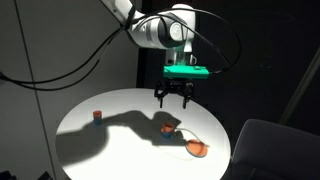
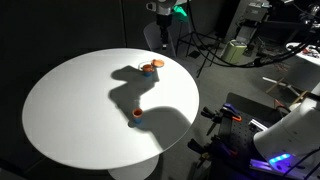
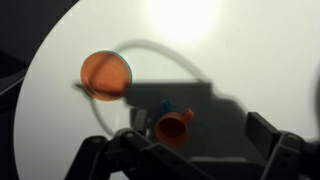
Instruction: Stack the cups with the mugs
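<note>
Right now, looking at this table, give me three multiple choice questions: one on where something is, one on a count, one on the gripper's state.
1. On the white table, the flat orange disc lies: A) dead centre B) toward the rim, beside a small piece C) far from everything else.
2. Orange things on the table: A) one B) three C) five.
3. The gripper is: A) shut on the disc B) shut on a cup C) open and empty.
Answers: 1 B, both exterior views show them side by side; 2 B, those two plus the lone piece; 3 C, its fingers are spread above the table.
</note>
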You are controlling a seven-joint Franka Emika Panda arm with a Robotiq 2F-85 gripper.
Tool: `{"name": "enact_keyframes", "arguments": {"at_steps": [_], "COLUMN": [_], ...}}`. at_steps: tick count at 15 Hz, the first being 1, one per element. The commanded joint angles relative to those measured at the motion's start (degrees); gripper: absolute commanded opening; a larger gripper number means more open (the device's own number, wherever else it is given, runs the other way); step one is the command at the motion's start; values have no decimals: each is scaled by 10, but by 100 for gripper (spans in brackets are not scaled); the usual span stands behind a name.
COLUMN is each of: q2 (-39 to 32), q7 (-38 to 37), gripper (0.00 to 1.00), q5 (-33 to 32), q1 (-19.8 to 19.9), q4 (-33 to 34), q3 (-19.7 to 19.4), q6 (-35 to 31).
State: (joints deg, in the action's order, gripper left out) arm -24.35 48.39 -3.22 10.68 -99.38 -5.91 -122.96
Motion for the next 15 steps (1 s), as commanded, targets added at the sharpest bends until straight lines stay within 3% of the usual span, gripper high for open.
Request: {"name": "enact_keyframes", "arguments": {"at_steps": [1, 15], "q2": [-34, -76], "q7": [28, 85], "gripper": [100, 100], "q5": [0, -19], "q1": [20, 13], "q4": [38, 47], "q3": [16, 41], "q6": [8, 16]}}
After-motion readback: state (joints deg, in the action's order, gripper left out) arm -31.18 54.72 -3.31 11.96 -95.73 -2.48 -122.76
